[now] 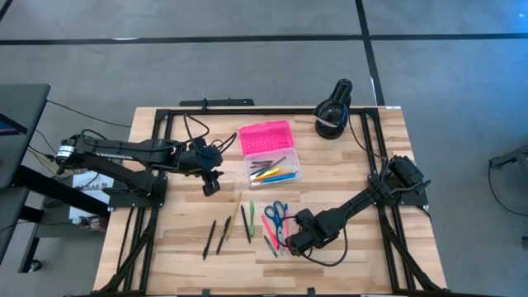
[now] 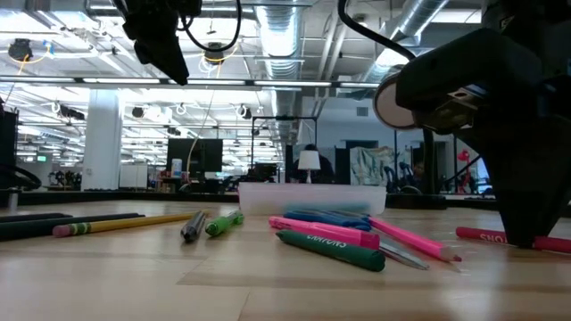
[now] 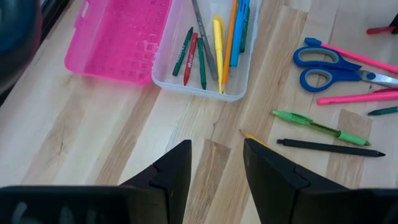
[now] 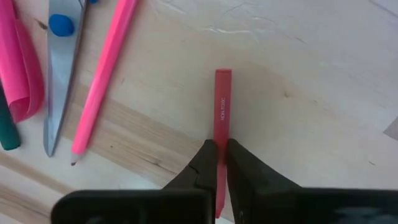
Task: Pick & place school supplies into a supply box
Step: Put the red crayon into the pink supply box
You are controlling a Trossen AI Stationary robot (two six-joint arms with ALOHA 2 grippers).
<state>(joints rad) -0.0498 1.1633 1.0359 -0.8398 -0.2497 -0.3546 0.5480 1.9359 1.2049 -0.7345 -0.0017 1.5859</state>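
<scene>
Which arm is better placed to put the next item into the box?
Right. The right gripper is already shut on a red marker lying on the table, while the left gripper hovers open, holding nothing, near the supply box.

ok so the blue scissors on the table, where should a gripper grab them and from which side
Come straight down on the scissors and pinch the narrow neck where the blue handles meet the blades. They lie flat, closed, with pink pens alongside, so a fingertip pinch across the neck looks best.

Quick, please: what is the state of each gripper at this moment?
Left gripper: open, holding nothing, above the table near the supply box.
Right gripper: closed on a red marker lying on the table.
</scene>
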